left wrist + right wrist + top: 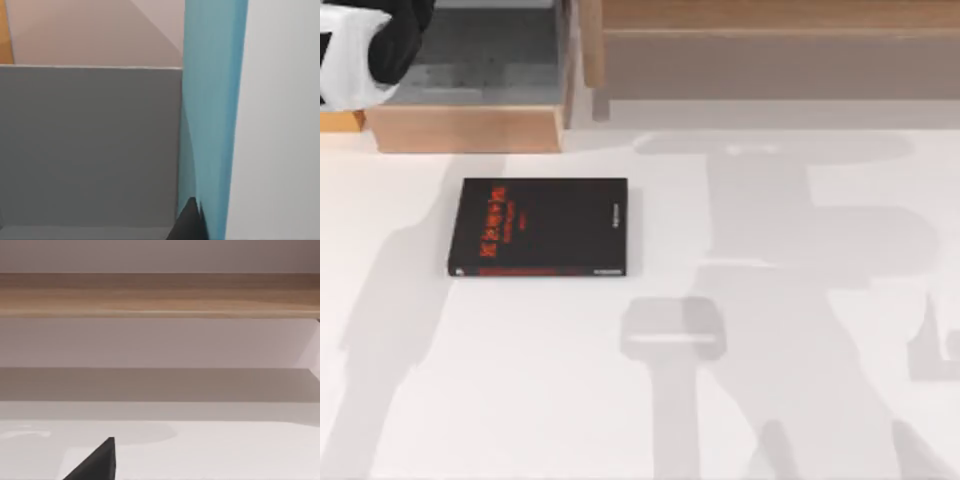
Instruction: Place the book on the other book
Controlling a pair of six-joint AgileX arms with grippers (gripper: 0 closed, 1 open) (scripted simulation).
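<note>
Book (212, 100) seemingly beside grey wall (90, 145)

Black book (540, 226) with red lettering, red strip; light blue book (212, 115) beside grey panel (90, 145); pale wood shelf (160, 294).

other book (538, 227) on table's (770, 400) left

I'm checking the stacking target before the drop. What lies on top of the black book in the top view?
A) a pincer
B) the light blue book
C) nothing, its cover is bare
C: the black book lies flat on the white table, red lettering uncovered.
</note>
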